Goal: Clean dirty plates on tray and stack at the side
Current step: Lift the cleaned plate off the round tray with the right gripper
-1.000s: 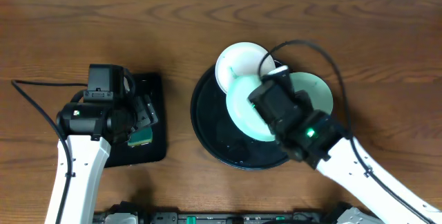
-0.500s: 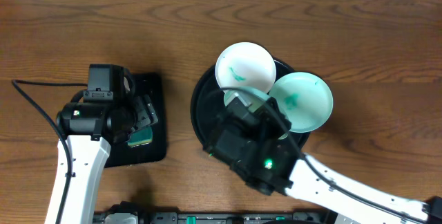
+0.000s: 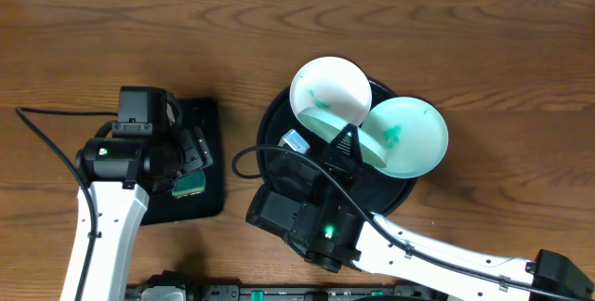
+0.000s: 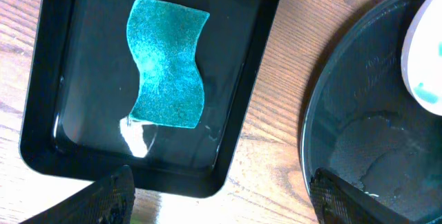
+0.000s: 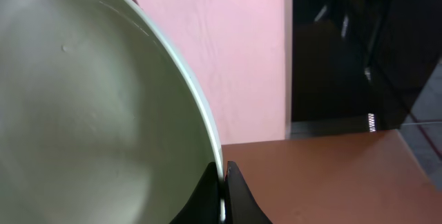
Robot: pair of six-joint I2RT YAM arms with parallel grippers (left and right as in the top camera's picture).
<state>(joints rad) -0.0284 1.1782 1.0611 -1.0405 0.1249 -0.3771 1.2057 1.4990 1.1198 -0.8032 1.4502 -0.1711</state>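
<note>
Wrist view: right hand [image 5: 223, 182] on plate [image 5: 97, 106]

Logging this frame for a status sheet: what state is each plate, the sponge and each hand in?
White plate: on round tray, teal-smeared.
Mint plate: on round tray, teal-smeared.
Third plate: gripped by its rim, tilted.
Right hand: shut on Third plate.
Left hand: open, over small tray.
Sponge: flat in small tray, untouched.
</note>
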